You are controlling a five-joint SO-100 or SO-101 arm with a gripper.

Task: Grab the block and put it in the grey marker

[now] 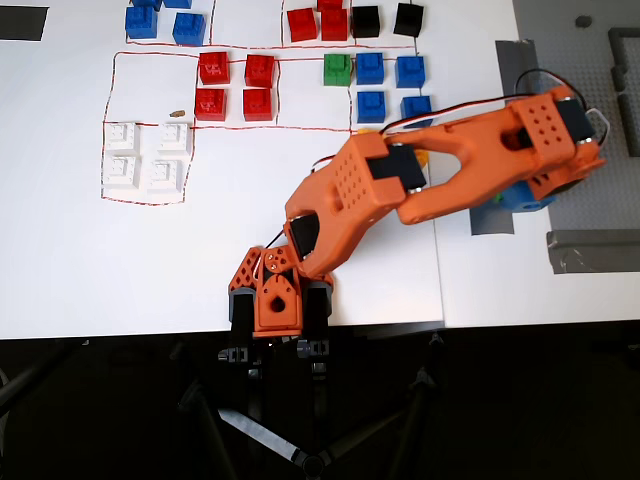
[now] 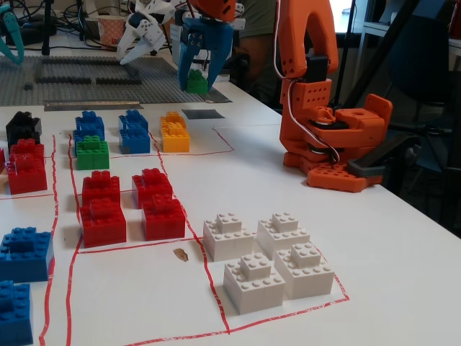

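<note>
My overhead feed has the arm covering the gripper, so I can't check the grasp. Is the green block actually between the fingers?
Observer: Yes. In the fixed view the gripper is shut on the block, with a blue finger on either side of it.
Operator: Is it down on the grey marker?
Observer: Not yet. The fixed view shows the block hanging clear of the table, and the grey marker lies bare on the table in front of it.
Operator: Is it tilted in the grasp?
Observer: It looks roughly level, with its stud facing up.
</note>
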